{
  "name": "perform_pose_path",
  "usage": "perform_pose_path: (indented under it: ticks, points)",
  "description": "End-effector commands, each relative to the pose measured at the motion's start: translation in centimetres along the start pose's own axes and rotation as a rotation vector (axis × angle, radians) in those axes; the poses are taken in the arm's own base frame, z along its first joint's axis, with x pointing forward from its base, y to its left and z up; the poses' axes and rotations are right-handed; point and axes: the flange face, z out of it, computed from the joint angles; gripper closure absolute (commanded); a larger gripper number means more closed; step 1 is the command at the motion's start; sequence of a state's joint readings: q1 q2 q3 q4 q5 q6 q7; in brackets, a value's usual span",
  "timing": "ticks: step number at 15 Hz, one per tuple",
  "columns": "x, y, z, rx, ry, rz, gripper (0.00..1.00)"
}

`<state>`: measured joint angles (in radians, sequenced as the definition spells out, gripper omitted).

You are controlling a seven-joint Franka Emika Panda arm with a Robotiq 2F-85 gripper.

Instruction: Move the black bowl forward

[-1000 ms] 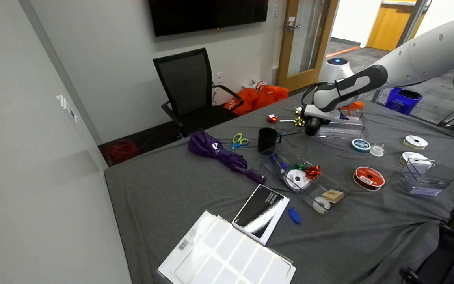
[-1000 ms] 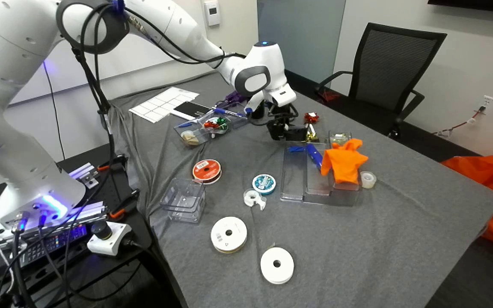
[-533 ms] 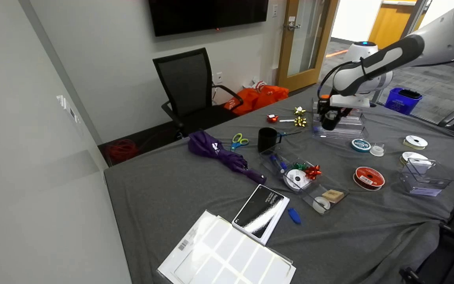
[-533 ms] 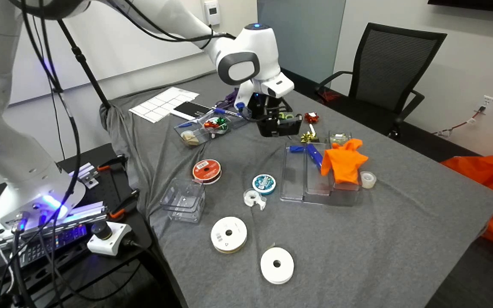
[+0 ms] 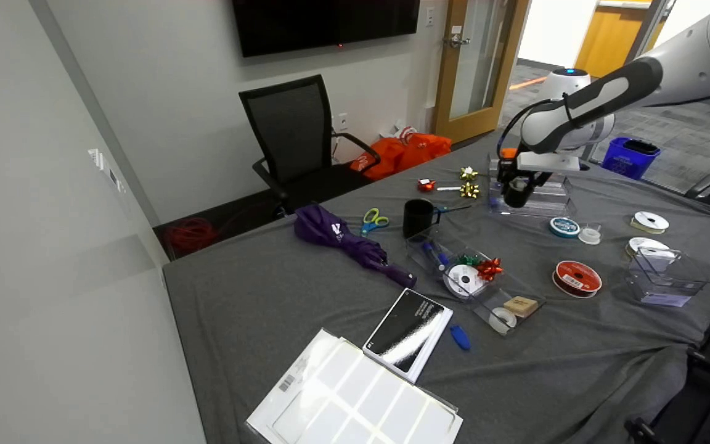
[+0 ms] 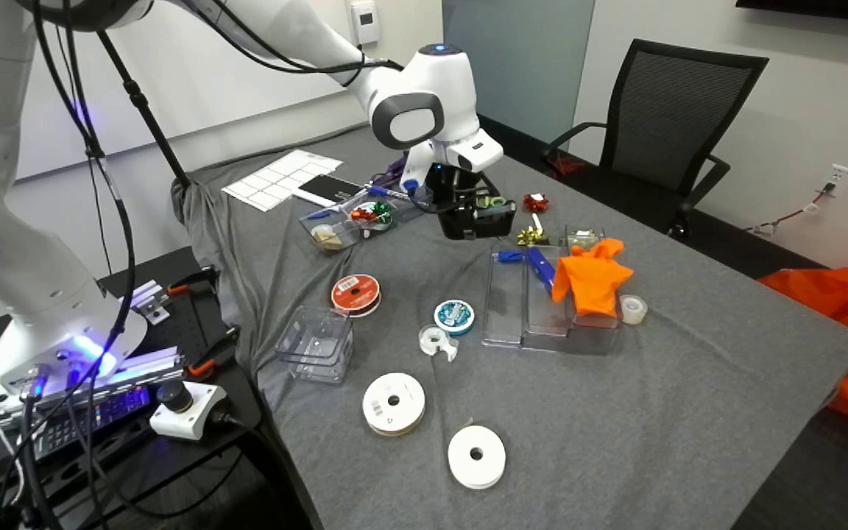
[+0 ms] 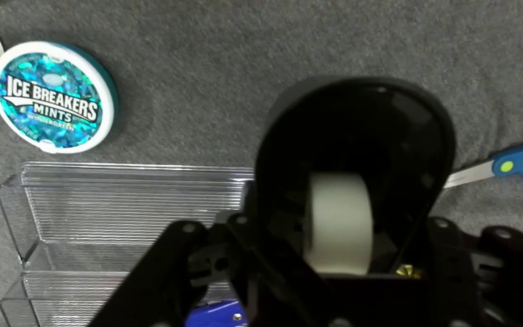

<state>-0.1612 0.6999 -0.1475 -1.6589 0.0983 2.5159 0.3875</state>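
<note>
Raised since a second ago, the hand (image 5: pixel 520 182) grips the black bowl (image 7: pixel 357 141), a white roll (image 7: pixel 341 225) inside, above the desk (image 5: pixel 269 290), right of the mug (image 5: pixel 416 217) in an exterior view.

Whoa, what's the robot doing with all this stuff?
The robot arm is holding a black bowl in its jaws, and there's a white tape roll inside the bowl. It looks held up off the table, near a clear tray. The job is to move the bowl forward, and it isn't set down yet.
</note>
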Motion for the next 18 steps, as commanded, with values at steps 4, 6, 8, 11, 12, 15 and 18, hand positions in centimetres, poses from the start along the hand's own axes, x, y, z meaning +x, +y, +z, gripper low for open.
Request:
perform_pose_path:
  ticks: [4,6,8,11,12,15,18]
  points:
    - [-3.4,-1.3,1.2,-0.013,0.005,-0.138,0.62]
    - [-6.6,-2.4,2.2,-0.027,-0.002,-0.259,0.62]
    - [-9.5,-3.2,3.0,-0.040,-0.001,-0.359,0.62]
    - [-12.9,-3.8,3.4,-0.046,0.021,-0.472,0.62]
    - [-13.6,-3.8,3.2,-0.042,0.032,-0.499,0.62]
    - [-14.8,-3.2,2.1,-0.029,0.052,-0.554,0.62]
    - [-15.4,-2.6,1.4,-0.036,0.015,-0.613,0.62]
